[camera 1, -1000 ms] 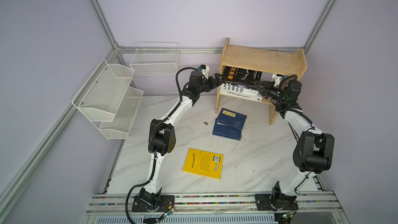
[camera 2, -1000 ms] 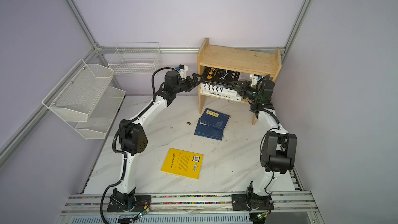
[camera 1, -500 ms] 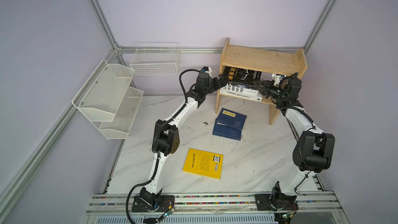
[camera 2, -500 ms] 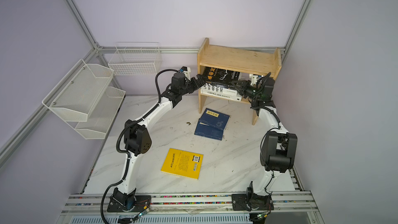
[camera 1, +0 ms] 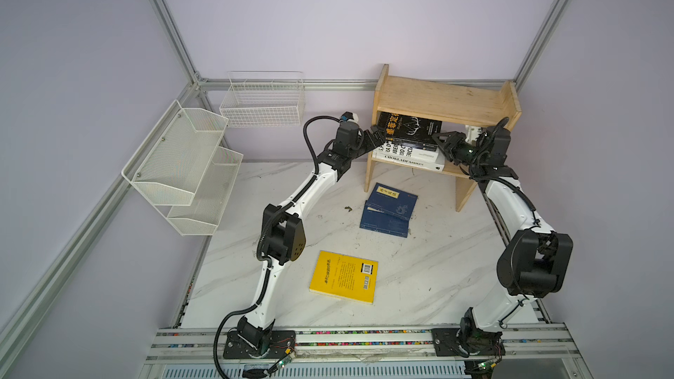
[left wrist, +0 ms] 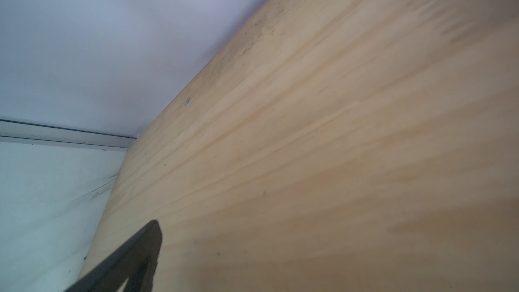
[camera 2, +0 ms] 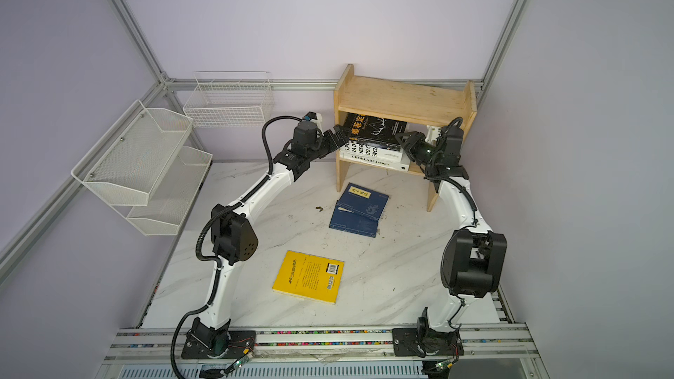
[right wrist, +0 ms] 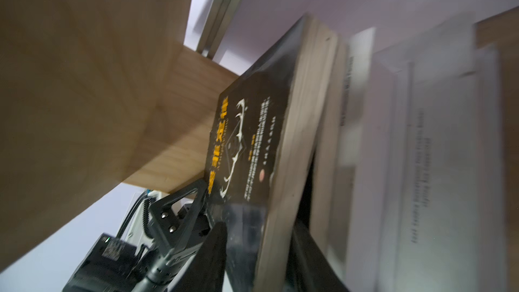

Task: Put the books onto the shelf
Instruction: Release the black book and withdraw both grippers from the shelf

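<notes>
A: Marble table (camera 1: 437,267): what is left on it?
B: One yellow book (camera 1: 343,278) and two navy books (camera 1: 388,209). Four lie stacked on the shelf (camera 1: 437,98), lower tier. The left tool (camera 1: 377,136) gapes wide; the right tool (camera 1: 438,141) straddles the top black book (camera 1: 412,127), grip unclear.

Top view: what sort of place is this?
Likely a robot test booth: two arms bolted to a metal rail, bare walls in aluminium framing, a wooden shelf and books on a table.
</notes>
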Motion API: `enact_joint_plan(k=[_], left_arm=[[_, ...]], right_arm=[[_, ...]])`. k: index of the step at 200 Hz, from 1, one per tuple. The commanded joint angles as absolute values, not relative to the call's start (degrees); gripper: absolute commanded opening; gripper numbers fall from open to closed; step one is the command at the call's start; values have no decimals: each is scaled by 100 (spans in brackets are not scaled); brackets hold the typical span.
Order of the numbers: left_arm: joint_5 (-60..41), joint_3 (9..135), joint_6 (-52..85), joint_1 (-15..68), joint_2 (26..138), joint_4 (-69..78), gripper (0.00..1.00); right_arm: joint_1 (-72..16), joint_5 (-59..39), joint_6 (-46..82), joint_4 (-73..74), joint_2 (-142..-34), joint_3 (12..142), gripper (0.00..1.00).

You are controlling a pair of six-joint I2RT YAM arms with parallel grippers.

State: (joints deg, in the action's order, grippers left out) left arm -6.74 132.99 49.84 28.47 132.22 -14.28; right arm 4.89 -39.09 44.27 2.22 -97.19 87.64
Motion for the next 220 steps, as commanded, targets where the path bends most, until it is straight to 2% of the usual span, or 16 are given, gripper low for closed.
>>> enact_joint_plan(k=[1,22,49,74,100,132,165,186,220], left_arm=[[-229,13604,4781,2734,13395,-2099,100],[-286,13604,4781,2732,13394,-2070,100],[-466,13605,4859,2716,13386,-1912,99],[-777,13596,4925,2694,13319,-1657,100],[-1099,13470,5056,2662,13137,-1308,100],[-1582,13069,5056,2645,12672,-526,100],[-2118,12161,5055,2637,11939,560,100],[-2594,11501,4911,2628,11412,499,100],[-3679,9449,4800,2610,10343,415,100]], right_arm=[[555,-2756,3819,61,-9142,8827,42],[554,-2621,3670,230,-8930,8584,44],[532,-3180,3288,682,-8979,8399,45],[473,-3513,2827,1545,-8697,7869,51],[435,-3152,2369,1459,-8505,7716,53],[433,-3150,2397,1507,-8297,7562,53],[434,-3168,2455,1362,-7948,7401,55],[431,-3173,2595,1165,-7549,7156,55],[426,-3064,2662,196,-6864,6590,56]])
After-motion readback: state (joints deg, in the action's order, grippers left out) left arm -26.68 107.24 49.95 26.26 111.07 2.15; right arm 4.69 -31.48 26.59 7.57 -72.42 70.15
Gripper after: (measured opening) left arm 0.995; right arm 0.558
